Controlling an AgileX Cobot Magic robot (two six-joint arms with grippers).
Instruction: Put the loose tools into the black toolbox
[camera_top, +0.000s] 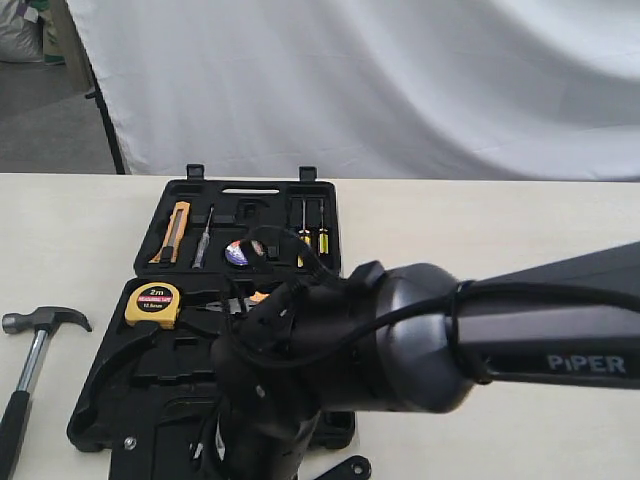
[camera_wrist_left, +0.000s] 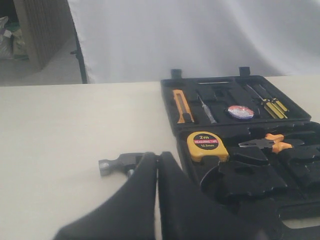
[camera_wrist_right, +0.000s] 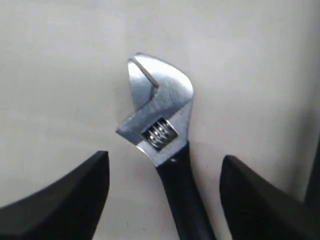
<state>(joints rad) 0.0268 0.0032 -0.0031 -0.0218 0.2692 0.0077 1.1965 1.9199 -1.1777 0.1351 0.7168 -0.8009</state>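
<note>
A big white sheet (camera_top: 350, 90) is hung across the back of the room with a strip of grey floor (camera_top: 50, 120) seen beside it, and the pale cream table (camera_top: 60, 230) in front is taken up mostly by the black toolbox (camera_top: 330, 215), laid open. The hammer (camera_top: 35, 355) is left on bare tabletop just left of the case, behind the left gripper (camera_wrist_left: 158, 157), which is pinched closed on nothing. The wrench (camera_wrist_right: 160, 120) is laid flat on the table between the fingers of the right gripper (camera_wrist_right: 162, 162), spread wide and not touching it, and the little tape roll (camera_top: 238, 253) is already tucked into the lid half.

You see one toolbox (camera_top: 150, 385) holding one tape measure (camera_top: 152, 304), one pliers (camera_wrist_left: 267, 143), one tape roll (camera_wrist_left: 240, 112); outside it, one hammer (camera_top: 28, 375), one wrench (camera_wrist_right: 160, 120).
</note>
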